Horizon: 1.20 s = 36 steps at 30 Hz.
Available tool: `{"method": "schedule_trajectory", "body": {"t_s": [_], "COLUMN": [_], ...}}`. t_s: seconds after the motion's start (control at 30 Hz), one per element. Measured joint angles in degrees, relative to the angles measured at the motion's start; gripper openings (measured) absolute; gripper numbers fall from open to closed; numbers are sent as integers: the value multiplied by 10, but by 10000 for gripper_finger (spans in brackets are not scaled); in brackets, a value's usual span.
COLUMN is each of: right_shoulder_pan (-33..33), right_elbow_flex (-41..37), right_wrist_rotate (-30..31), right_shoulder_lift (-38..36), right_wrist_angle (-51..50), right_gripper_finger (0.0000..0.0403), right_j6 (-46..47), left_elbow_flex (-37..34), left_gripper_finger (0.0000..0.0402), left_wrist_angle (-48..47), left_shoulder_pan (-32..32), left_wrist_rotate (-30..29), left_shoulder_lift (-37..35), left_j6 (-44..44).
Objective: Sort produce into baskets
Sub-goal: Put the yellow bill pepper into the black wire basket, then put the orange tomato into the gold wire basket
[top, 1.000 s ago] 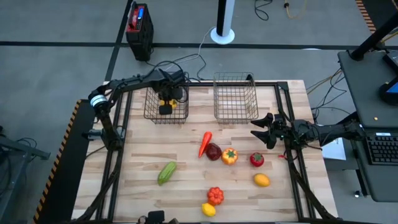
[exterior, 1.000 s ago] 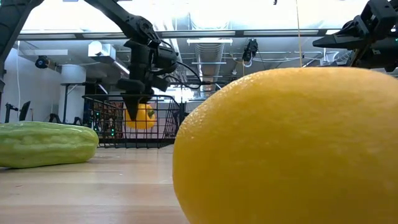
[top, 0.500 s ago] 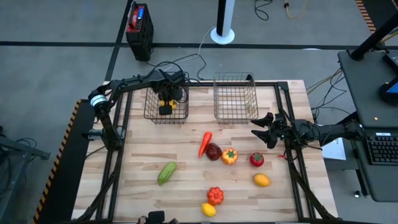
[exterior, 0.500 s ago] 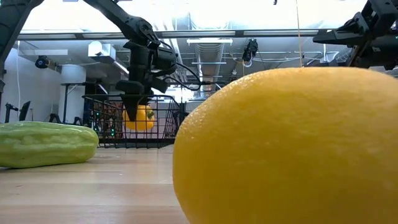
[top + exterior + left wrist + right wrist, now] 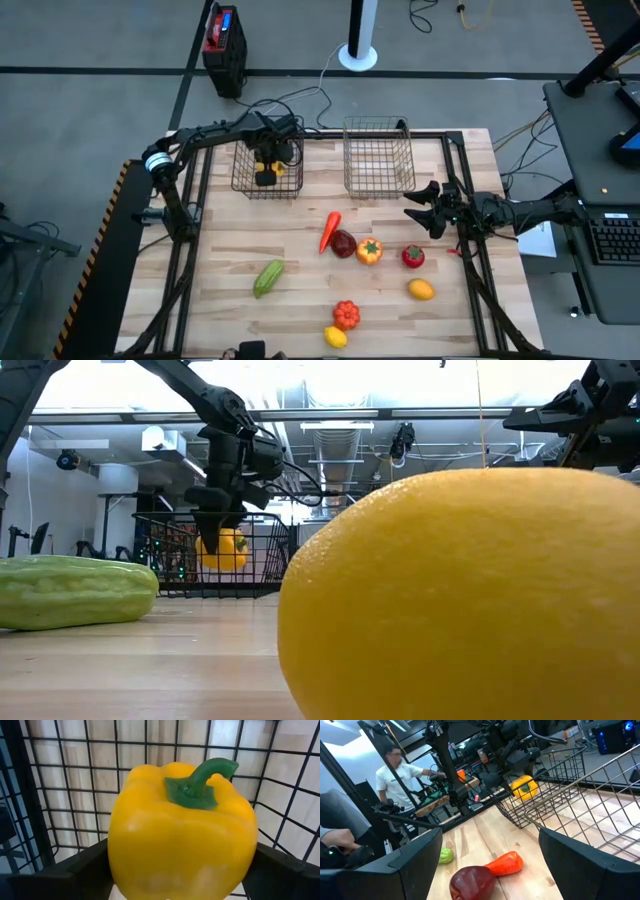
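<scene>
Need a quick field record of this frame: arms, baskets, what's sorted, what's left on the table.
left gripper: inside the left basket, shut on the yellow pepper
right gripper: open, idle near the table's right edge, holding nothing
right basket: no produce visible in it
loose on table: carrot, dark red apple, cucumber, and five more small pieces nearby
pepper seating: held between the fingers; cannot tell if it touches the basket floor

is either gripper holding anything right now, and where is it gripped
The left gripper holds the yellow pepper by its lower sides, inside the left basket. The right gripper is open and holds nothing.
</scene>
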Motion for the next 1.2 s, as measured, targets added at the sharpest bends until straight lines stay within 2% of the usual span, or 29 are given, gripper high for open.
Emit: {"method": "schedule_trajectory", "body": {"t_s": [0.3, 0.5, 0.73, 0.87, 1.03, 1.2], "right_shoulder_pan": [0, 0, 0, 0, 1, 17], "right_elbow_flex": [0, 0, 34, 90, 168, 273], "right_wrist_rotate": [0, 0, 0, 5, 5, 4], "right_shoulder_lift": [0, 0, 18, 69, 178, 306], "right_wrist_angle": [0, 0, -39, -94, -157, -280], "right_gripper_finger": [325, 325, 325, 325, 325, 325], "right_j6": [0, -2, -11, -21, -38, -44], "left_elbow_flex": [0, 10, 54, 59, 47, 28], "left_gripper_finger": [383, 390, 391, 391, 391, 391], "left_wrist_angle": [0, -13, -20, 8, 58, 101], "left_shoulder_pan": [0, 0, -1, -6, -36, -125], "left_wrist_rotate": [9, 9, 87, 133, 204, 141], "left_shoulder_lift": [0, 0, -40, -96, -175, -232], "left_j6": [2, -4, 4, -24, -110, -183]}}
